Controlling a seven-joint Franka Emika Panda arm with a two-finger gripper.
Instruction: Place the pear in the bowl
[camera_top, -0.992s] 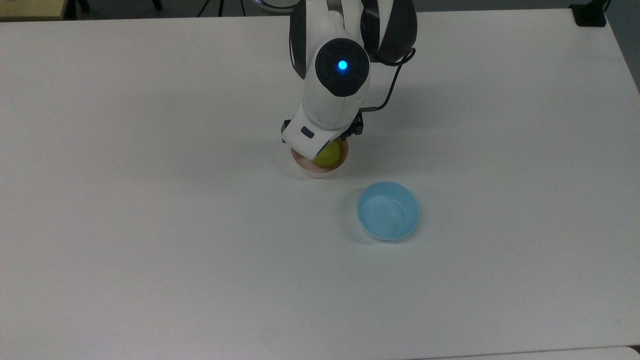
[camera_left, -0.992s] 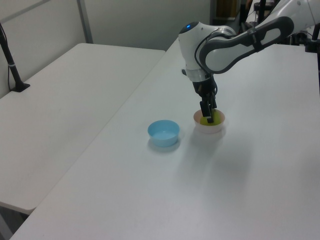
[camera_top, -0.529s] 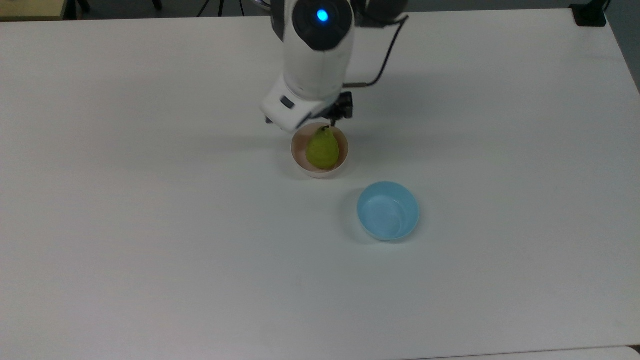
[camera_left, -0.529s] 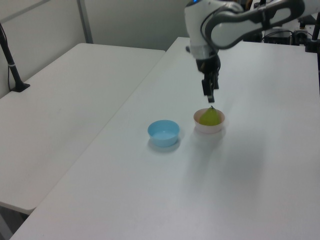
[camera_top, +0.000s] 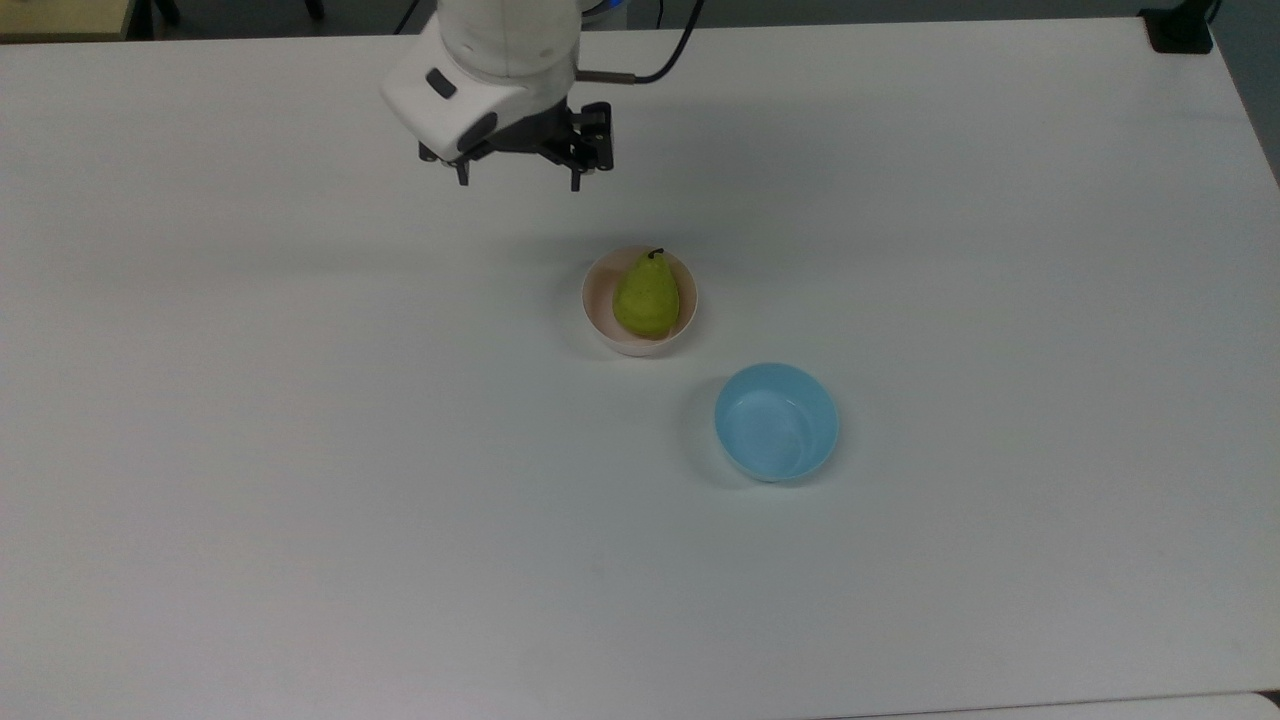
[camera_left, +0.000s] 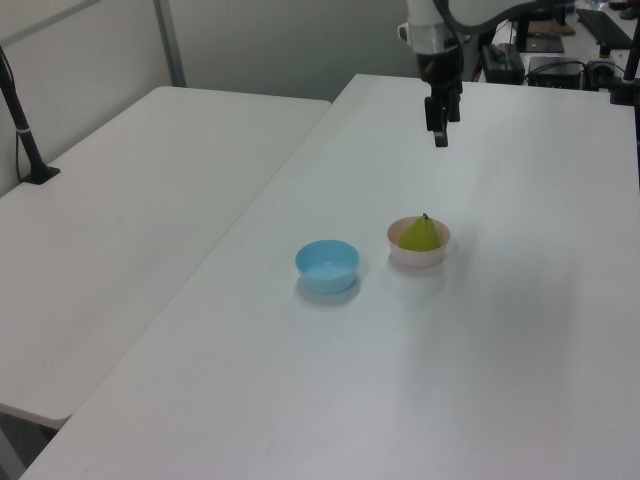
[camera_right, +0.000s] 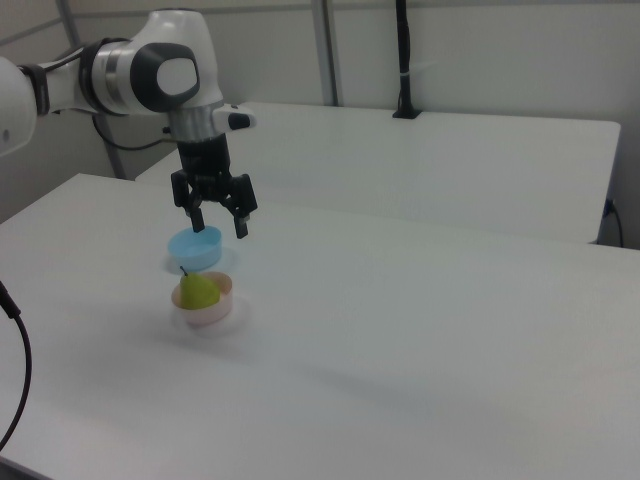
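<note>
pear (camera_top: 646, 296): yellow-green, speckled skin, dark stem | bowl (camera_top: 600, 320): pale pink, plain | second bowl (camera_top: 777, 421): light blue, plain | tabletop (camera_top: 300, 450): white, unpatterned | tool (camera_top: 517, 176): black fingers, white housing | cable at 12 o'clock: black

The yellow-green pear (camera_top: 646, 297) sits inside the pale pink bowl (camera_top: 598, 310), dark stem pointing toward the top view's far side, near mid-table, speckled skin showing.

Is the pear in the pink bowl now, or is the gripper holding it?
In the bowl. The pear sits inside the pink bowl, stem up; the gripper hangs open and empty, well clear.
</note>
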